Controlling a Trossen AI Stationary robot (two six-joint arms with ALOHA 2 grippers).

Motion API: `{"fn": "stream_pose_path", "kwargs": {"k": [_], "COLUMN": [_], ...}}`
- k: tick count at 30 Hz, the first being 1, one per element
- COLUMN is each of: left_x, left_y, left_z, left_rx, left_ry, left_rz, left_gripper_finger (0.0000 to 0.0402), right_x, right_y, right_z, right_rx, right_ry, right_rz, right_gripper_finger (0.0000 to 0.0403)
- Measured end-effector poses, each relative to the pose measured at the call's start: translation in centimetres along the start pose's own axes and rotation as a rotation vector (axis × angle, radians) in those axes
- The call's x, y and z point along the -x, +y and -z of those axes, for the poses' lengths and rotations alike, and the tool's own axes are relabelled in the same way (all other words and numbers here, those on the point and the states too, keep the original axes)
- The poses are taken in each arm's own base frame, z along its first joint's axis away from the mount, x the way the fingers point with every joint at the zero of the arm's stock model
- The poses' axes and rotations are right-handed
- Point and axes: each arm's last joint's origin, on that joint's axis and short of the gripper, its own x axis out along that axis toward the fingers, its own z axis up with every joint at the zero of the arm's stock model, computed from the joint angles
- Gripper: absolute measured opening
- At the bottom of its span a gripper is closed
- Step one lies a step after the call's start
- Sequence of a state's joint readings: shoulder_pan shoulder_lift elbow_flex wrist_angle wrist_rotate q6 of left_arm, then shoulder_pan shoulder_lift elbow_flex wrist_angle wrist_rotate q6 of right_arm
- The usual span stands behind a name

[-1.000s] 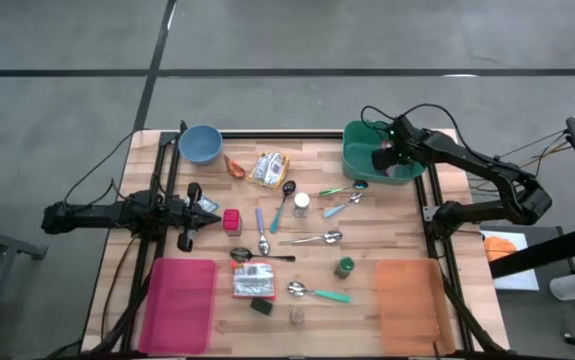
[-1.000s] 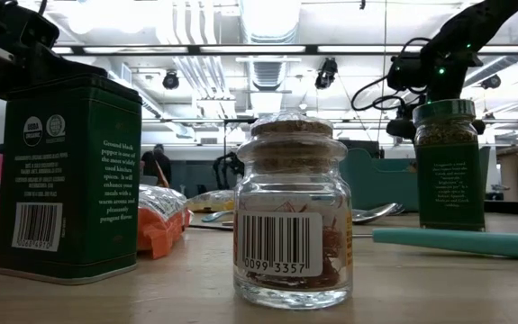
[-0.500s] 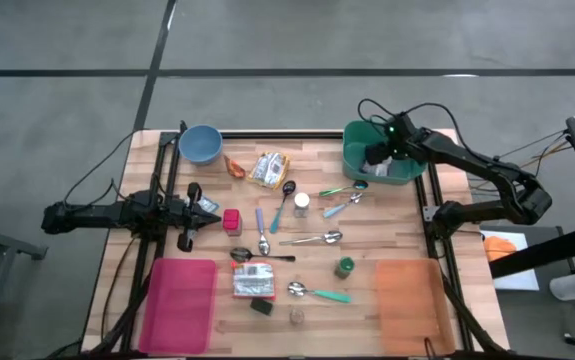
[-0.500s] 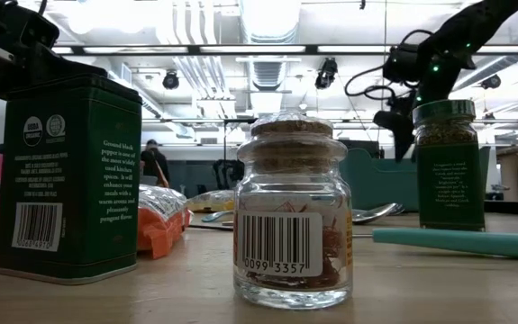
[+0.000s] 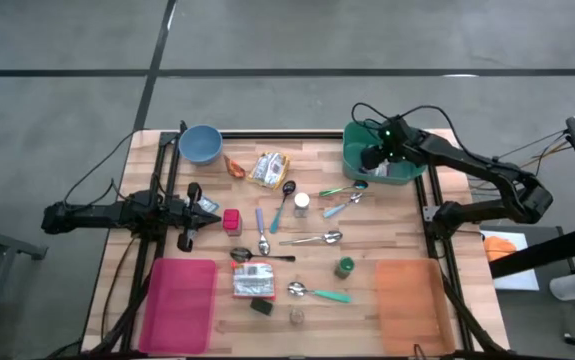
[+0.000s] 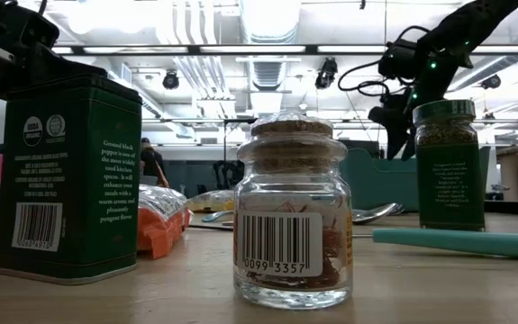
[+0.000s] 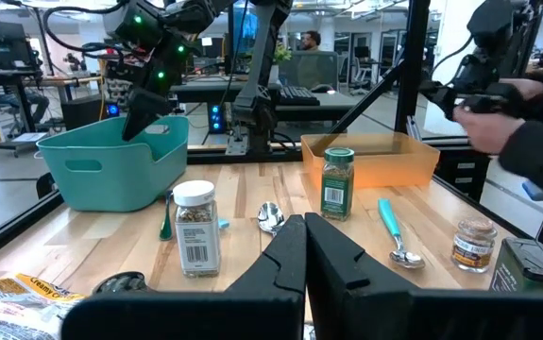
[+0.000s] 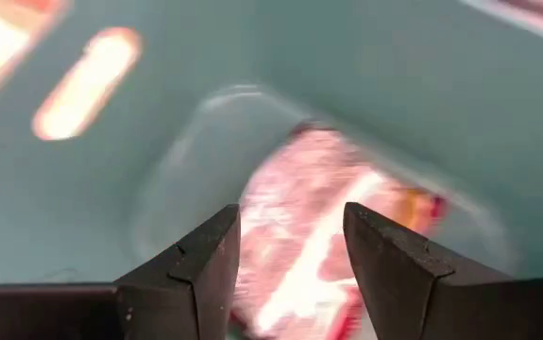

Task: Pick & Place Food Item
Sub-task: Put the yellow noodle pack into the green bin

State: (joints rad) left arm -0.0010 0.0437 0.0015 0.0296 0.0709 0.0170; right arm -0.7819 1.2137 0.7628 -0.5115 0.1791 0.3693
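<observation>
Right gripper (image 8: pixel 285 269) over the inside of the teal bin (image 5: pixel 352 160), jaws spread and empty, with a pink-and-white food packet (image 8: pixel 313 227) lying on the bin floor just beyond the fingertips (image 8: pixel 216 247), apart from them. Seen from above, same gripper (image 5: pixel 372 158) at the bin's near-left part, arm reaching in from the table's right side. Teal bin at the far right corner of the wooden table (image 5: pixel 407 235). Just in front of the bin, two spoons with teal and blue handles (image 5: pixel 342 198) and a white-capped spice jar (image 5: pixel 301 203). Farther from the bin toward the table's middle, more spoons (image 5: pixel 312 239), a green-lidded spice jar (image 5: pixel 344 266) and a snack bag (image 5: pixel 268 168). Well apart from the bin, at the far left corner, a blue bowl (image 5: pixel 200 144). At the near edge, an orange tray (image 5: pixel 405 305) on the bin's side and a pink tray (image 5: pixel 180 302) on the opposite side, with a cork-stoppered glass jar (image 6: pixel 291 211) and a dark green tin (image 6: pixel 68 175) between them. Left gripper (image 7: pixel 301 247) across the table from the bin, at the left edge, jaws pressed together, holding nothing. Person's sleeve (image 7: pixel 535 142) beyond the table's edge, in the left wrist view.
</observation>
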Motion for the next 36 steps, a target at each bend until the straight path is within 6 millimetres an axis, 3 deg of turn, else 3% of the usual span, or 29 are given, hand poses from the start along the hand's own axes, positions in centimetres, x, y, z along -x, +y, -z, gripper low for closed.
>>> {"fn": "stream_pose_path", "kwargs": {"k": [5,10,17,28,36], "left_x": [0.0,0.0,0.0,0.0,0.0], "left_y": [0.0,0.0,0.0,0.0,0.0], "left_z": [0.0,0.0,0.0,0.0,0.0], "left_rx": [0.000,0.000,0.000,0.000,0.000], "left_ry": [0.000,0.000,0.000,0.000,-0.001], "left_rz": [0.000,0.000,0.000,0.000,0.000], "left_gripper_finger": [0.0000,0.0000,0.0000,0.0000,0.0000], "right_x": [1.4,4.1,6.5,7.3,7.3], "right_y": [1.8,3.6,5.1,5.0,4.2], "right_z": [-0.2,0.2,3.1,8.2,9.3], "right_rx": [0.045,0.143,0.225,0.390,0.346], "right_ry": [-0.070,-0.206,-0.430,-0.628,-0.739], "right_rz": [-0.176,-0.296,-0.504,-0.714,-0.782], "right_gripper_finger": [0.0187,0.0187,0.0187,0.0187,0.0187]}}
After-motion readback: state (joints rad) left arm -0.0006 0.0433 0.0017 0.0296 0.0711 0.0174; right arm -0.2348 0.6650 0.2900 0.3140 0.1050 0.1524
